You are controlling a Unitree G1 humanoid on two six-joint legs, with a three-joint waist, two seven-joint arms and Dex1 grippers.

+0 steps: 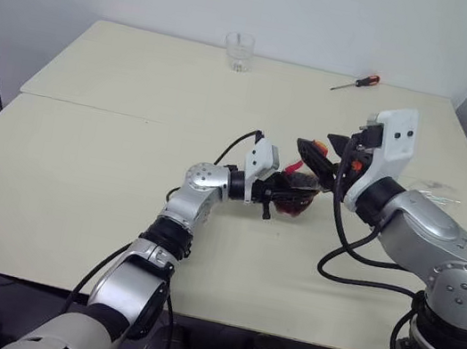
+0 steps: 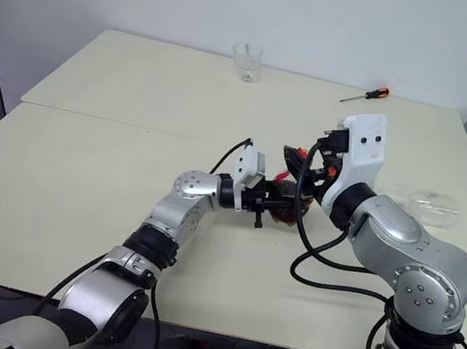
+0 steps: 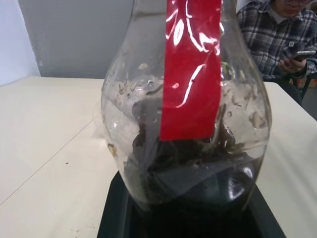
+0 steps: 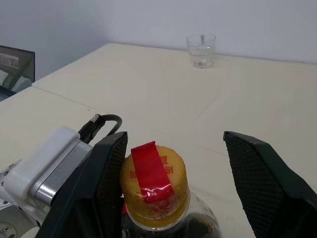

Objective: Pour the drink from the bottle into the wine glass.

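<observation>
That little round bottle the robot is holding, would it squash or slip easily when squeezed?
Probably it gives a little: the bottle looks like thin clear plastic. Its bulbous, glossy body may slip, though the left gripper is shut on it. With drink filling only about half of it, it is likely light.

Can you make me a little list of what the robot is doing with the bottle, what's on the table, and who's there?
left gripper: shut on the bottle
drink: dark, fills about half the bottle
cap: on, yellow with red strip
right gripper: open, fingers either side of the cap
tumbler: far table edge
screwdriver: far right
person: seated, holding phone
</observation>
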